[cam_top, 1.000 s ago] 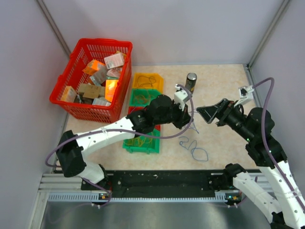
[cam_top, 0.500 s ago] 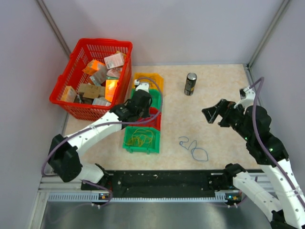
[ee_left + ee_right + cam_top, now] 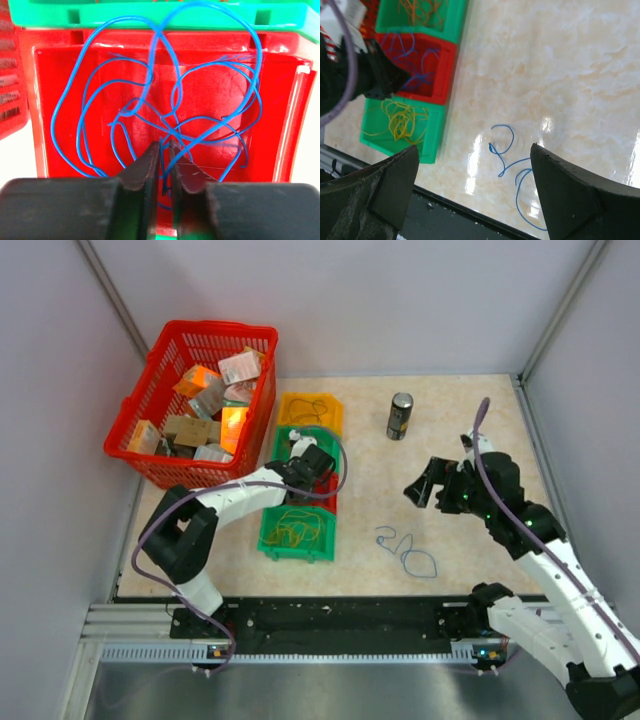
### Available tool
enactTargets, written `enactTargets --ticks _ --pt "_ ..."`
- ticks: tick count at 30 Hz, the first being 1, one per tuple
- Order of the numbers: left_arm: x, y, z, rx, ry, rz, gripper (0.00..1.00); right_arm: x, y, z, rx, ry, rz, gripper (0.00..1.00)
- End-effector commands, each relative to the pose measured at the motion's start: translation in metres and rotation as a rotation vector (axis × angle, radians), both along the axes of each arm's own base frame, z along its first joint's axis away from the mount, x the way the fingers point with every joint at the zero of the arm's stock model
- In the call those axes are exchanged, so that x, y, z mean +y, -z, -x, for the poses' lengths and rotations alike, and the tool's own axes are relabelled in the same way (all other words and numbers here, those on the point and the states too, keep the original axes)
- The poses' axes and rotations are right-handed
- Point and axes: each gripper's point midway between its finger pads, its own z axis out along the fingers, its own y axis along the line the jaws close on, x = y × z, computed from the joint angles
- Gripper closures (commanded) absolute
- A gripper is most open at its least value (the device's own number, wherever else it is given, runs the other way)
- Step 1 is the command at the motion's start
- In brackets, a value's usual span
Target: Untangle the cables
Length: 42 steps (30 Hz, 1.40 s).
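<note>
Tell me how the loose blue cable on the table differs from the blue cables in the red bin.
The table cable is a few open curls; the bin cables are many overlapping loops. The table cable lies untouched; the bin cables sit in the red bin with the left gripper slightly open among the strands. Both are thin blue wire.

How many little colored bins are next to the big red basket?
4, in one row: a yellow bin farthest back, then a green bin, a red bin under the left gripper, and a second green bin nearest. None looks hidden.
</note>
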Motion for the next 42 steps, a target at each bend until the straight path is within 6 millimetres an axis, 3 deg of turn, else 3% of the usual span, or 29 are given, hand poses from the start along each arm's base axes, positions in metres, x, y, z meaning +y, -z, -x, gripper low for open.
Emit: enactTargets --ticks 1,3,8,11,15,18,22,25,28,30,34,38,42 --pt "-0.001 -0.015 -0.005 -0.043 -0.025 0.045 0.69 0.018 0.032 0.004 0.122 -0.084 -0.013 0.09" --pt "-0.006 -0.029 -0.006 -0.069 -0.011 0.091 0.54 0.022 0.051 0.005 0.189 -0.099 -0.005 0.09" --pt "-0.019 -0.074 -0.006 -0.158 0.052 0.211 0.37 0.03 0.094 0.01 0.36 -0.131 0.023 0.12" --pt "-0.037 -0.106 0.0 -0.203 0.173 0.32 0.05 0.029 0.112 0.012 0.416 -0.12 0.044 0.13" --pt "-0.068 -0.14 0.014 -0.28 0.367 0.475 0.02 0.016 0.104 0.002 0.365 -0.014 0.064 0.14" --pt "-0.103 -0.151 0.034 -0.292 0.542 0.593 0.05 -0.01 0.07 -0.01 0.23 0.172 0.045 0.14" --pt "-0.156 -0.135 0.072 -0.248 0.773 0.561 0.05 -0.048 -0.009 -0.012 -0.052 0.362 -0.042 0.14" --pt "-0.195 -0.102 0.1 -0.176 0.904 0.477 0.05 -0.078 -0.067 0.0 -0.243 0.472 -0.084 0.16" --pt "-0.226 -0.073 0.118 -0.079 0.957 0.467 0.02 -0.101 -0.111 0.017 -0.383 0.526 -0.097 0.18" --pt "-0.239 -0.051 0.122 -0.009 0.956 0.43 0.02 -0.109 -0.13 0.027 -0.443 0.538 -0.102 0.19" --pt "-0.255 -0.011 0.132 0.137 0.926 0.345 0.02 -0.118 -0.142 0.04 -0.495 0.552 -0.122 0.2" --pt "-0.274 -0.005 0.156 0.153 0.992 0.335 0.02 -0.113 -0.129 0.039 -0.466 0.535 -0.122 0.21" --pt "-0.277 0.01 0.155 0.102 0.959 0.169 0.08 -0.104 -0.113 0.033 -0.416 0.508 -0.128 0.21"
